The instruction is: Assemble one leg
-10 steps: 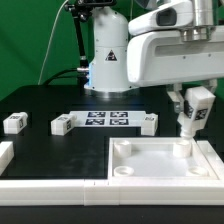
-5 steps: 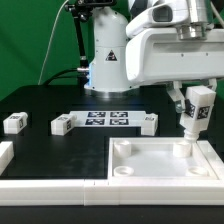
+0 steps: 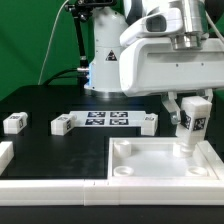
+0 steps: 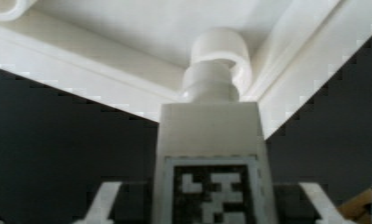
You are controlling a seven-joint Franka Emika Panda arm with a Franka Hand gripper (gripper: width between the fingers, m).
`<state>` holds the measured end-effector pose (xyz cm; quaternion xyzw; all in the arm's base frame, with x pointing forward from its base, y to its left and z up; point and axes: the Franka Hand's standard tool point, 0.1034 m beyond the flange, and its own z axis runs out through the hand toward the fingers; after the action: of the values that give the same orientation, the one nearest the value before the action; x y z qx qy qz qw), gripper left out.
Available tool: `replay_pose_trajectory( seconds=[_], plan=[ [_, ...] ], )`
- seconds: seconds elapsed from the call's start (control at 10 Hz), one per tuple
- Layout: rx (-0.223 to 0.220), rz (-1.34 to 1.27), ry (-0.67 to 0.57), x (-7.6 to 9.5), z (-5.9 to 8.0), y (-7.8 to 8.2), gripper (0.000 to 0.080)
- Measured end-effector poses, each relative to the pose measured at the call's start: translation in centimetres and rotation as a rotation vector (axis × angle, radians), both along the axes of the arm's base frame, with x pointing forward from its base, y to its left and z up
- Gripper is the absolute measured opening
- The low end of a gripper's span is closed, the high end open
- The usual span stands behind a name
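Observation:
My gripper (image 3: 190, 102) is shut on the leg (image 3: 193, 120), a white block with a black-and-white tag, and holds it nearly upright. The leg's lower peg hangs by the round corner socket (image 3: 185, 150) at the far right of the large white tray (image 3: 150, 168). In the wrist view the leg (image 4: 209, 130) runs from between my gripper (image 4: 209, 192) down toward the socket (image 4: 220, 48). The white fingers (image 4: 105, 200) show at either side of the tagged face.
Three more legs lie on the black table: one at the far left (image 3: 14, 123), one (image 3: 63, 124) and one (image 3: 148, 122) at the ends of the marker board (image 3: 107, 120). A white part (image 3: 4, 155) lies at the left edge. The robot base (image 3: 105, 60) stands behind.
The hand has turned about its upright axis and the leg has turned with it and come down slightly. The other legs have not moved.

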<state>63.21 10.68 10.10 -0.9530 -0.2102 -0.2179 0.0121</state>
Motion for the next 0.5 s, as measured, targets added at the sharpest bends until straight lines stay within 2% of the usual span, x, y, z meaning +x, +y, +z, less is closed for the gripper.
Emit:
replay_pose_trajectory(
  seconds=[0.2,0.5],
  plan=[
    [0.004,0.006,0.004,0.4,-1.0,0.6,0.0288],
    [0.007,0.010,0.008,0.0,-2.4,1.0,0.0288]
  ],
)
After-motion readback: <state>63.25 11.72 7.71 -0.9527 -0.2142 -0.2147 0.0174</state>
